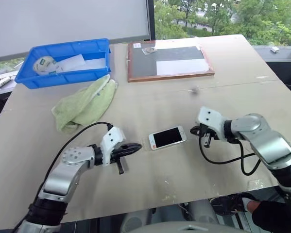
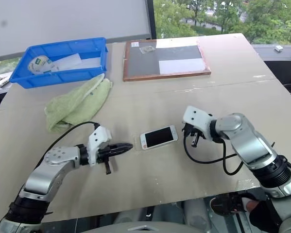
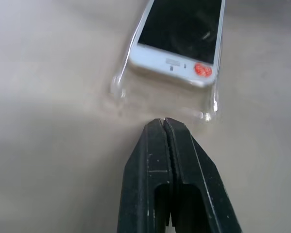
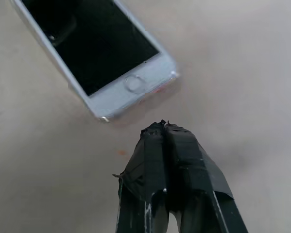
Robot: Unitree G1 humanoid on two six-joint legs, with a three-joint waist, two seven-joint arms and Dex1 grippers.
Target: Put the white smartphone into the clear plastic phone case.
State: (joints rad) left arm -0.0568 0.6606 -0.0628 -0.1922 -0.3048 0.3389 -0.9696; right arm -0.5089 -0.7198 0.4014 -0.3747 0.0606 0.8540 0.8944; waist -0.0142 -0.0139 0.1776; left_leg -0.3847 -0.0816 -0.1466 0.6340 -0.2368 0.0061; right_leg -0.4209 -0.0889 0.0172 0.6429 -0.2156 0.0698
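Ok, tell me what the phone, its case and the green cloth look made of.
White smartphone: glossy glass front with reflections, smooth white painted-looking bezel.
Clear plastic phone case: thin transparent plastic, by its shiny see-through rim.
Green cloth: soft fabric, probably towelling, matte and crumpled in folds.

White smartphone (image 1: pixel 167 137) lies between left claw (image 1: pixel 135 146), right claw (image 1: pixel 196 130).

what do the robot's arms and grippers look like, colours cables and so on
Both arms are silver-grey metal with rounded joint housings and black bands at the joints. Each wrist carries a white angular block. The left gripper and right gripper each have two black tapered fingers; the right fingers look wrapped in black tape. A black cable loops loosely along each arm.
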